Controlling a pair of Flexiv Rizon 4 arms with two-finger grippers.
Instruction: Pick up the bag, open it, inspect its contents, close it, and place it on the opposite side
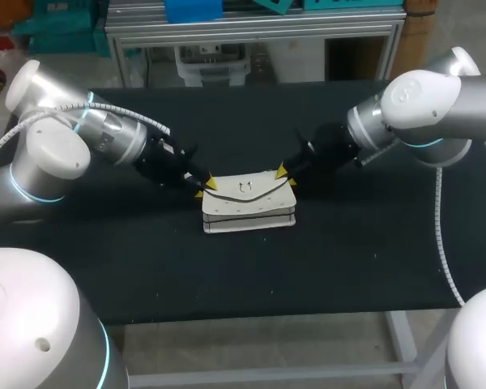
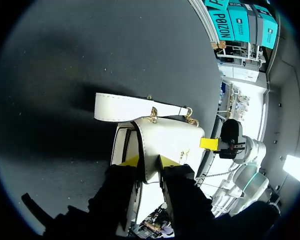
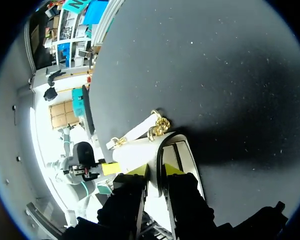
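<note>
Though pinched at both upper corners, likely to sag between them: a soft white leather-look handbag (image 1: 247,207) with dark-edged side folds and no stiff frame to be seen.

Left jaws: clamped on the white panel edge at the handbag's left end, a yellow fingertip (image 2: 131,161) on each face of it. Right jaws: clamped the same way at the handbag's right end, one yellow fingertip (image 3: 172,169) on either side of the thin white edge.

Outward from there, across the handbag's top: a curved front flap (image 1: 263,182), shut, with a small gold ring clasp (image 1: 245,188) at its middle. Just behind the handbag: a flat white strap (image 2: 135,107), joined to its corners by short gold chain links (image 3: 159,125) and lying loose.

Seemingly resting about mid-way along the black cloth-covered counter (image 1: 348,267); hard to tell whether raised off it at all.

Judged light, probably near empty, and pliable rather than fragile. Smooth skin, so a thin pinch apt to slide: better held on the stitched, doubled seams by the chain anchors than on the single flap. For opening, best to keep one end clamped and take the flap's lower lip beside the clasp. Worth expecting the strap and chain to dangle, swing and snag once lifted.
</note>
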